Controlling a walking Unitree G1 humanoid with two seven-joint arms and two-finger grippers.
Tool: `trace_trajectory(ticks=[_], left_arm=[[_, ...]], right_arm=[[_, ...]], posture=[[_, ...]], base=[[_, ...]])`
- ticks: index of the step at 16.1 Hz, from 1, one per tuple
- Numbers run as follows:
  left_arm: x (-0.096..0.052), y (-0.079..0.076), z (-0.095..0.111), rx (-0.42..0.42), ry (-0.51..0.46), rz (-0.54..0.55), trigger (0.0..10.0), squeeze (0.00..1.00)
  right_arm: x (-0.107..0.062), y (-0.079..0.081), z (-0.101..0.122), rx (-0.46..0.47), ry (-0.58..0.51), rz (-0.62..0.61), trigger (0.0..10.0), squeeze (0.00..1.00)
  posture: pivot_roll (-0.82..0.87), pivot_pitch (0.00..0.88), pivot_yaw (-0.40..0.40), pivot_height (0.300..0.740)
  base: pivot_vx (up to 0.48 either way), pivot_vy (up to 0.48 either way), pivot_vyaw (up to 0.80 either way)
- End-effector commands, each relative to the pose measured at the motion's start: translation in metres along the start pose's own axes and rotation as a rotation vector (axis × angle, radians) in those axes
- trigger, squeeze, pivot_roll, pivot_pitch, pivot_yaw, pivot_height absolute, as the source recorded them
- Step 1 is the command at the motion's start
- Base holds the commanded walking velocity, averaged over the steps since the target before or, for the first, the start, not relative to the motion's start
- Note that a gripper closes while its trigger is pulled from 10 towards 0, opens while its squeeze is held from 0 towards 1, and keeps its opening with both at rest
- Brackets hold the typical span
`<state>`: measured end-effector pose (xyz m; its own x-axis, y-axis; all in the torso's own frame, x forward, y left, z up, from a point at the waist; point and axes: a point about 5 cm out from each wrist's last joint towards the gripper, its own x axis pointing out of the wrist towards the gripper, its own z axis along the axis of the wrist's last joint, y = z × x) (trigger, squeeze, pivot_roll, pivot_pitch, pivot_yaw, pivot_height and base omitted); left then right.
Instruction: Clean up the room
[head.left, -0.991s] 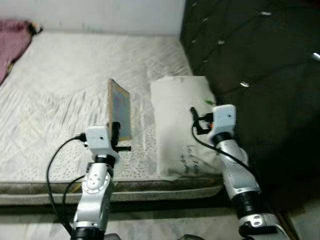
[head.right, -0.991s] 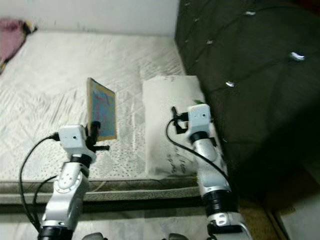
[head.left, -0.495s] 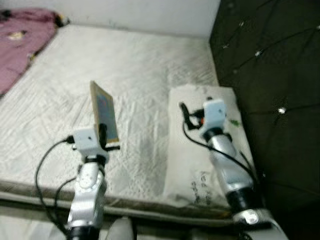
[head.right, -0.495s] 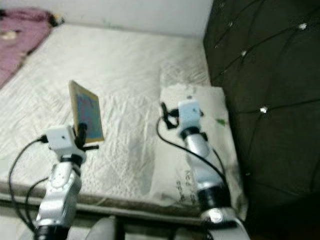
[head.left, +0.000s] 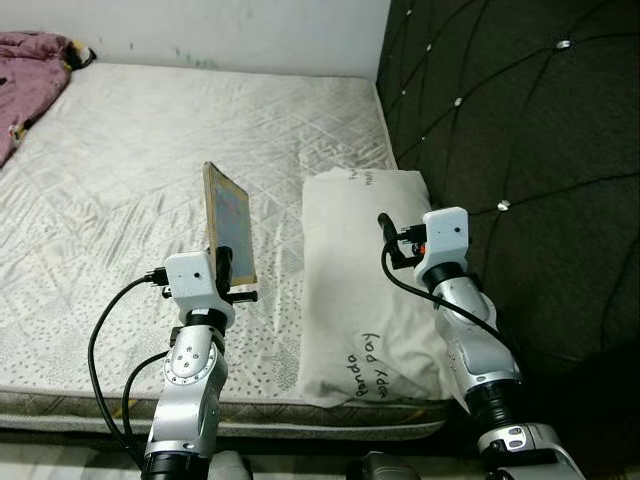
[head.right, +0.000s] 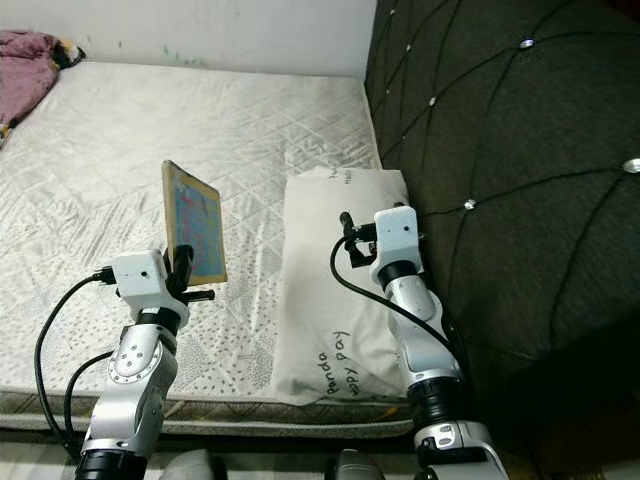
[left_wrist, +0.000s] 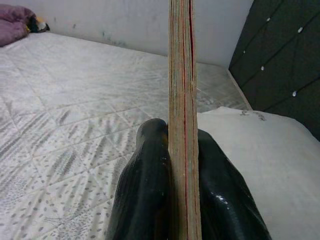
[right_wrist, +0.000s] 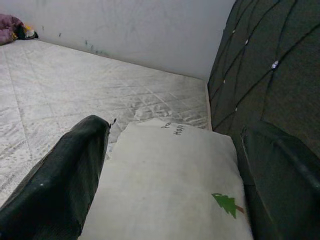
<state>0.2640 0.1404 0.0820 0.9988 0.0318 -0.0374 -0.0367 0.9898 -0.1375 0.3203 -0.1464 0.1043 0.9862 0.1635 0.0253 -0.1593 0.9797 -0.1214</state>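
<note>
Two glossy black fingers (left_wrist: 145, 200) of the left gripper (head.left: 232, 268) are pressed against both flat sides of a thin book (head.left: 228, 222), which is pinched near its lower end and held upright in the air above the mattress (head.left: 130, 190). In the left wrist view the book is seen edge-on as a narrow tan strip with a thin red line along it; in the head views its blue and pink cover is turned toward the robot's right. The left arm is raised in front of the robot, with a black cable looping down from its wrist. The fingers (right_wrist: 60, 185) of the right gripper (right_wrist: 170, 190) are spread wide apart with nothing between them, and between them a white pillow (head.left: 365, 280) is seen, marked with a small green tree (right_wrist: 226, 204). The right gripper is held well above the pillow. The pillow lies lengthwise on the mattress, against a dark tufted headboard (head.left: 520, 150) on the robot's right, with dark handwriting near its closer end. The mattress is bare, white and quilted, and runs back to a pale wall (head.left: 220, 30). A crumpled pink cloth (head.left: 30, 60) lies at the far left corner of the mattress, well apart from both grippers.
</note>
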Motion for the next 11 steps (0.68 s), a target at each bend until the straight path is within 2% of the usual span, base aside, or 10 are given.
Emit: trace_trajectory(ticks=[1,7,8,11], left_arm=[[0.0020,-0.0018,0.0097,-0.019,-0.043,0.005,10.0,0.00],[0.0035,-0.0019,0.0105,-0.023,-0.045,0.001,10.0,0.00],[0.0035,-0.0015,0.0115,-0.023,-0.052,0.002,10.0,0.00],[0.0042,-0.0008,0.0123,-0.023,-0.054,0.004,10.0,0.00]], right_arm=[[0.0009,0.0027,0.0009,0.013,-0.002,0.003,10.0,0.00],[0.0025,0.0028,0.0016,0.013,0.000,0.005,10.0,0.00],[0.0027,0.0029,0.0018,0.013,-0.001,0.005,10.0,0.00],[0.0035,0.0032,0.0020,0.013,0.000,0.005,10.0,0.00]], posture=[[-0.05,0.031,-0.039,0.740],[-0.05,0.033,-0.039,0.740],[-0.05,0.032,-0.038,0.740],[-0.05,0.036,-0.035,0.740]], base=[[0.000,0.480,0.00],[0.000,0.480,0.00],[0.000,0.311,0.00],[0.000,0.000,0.00]])
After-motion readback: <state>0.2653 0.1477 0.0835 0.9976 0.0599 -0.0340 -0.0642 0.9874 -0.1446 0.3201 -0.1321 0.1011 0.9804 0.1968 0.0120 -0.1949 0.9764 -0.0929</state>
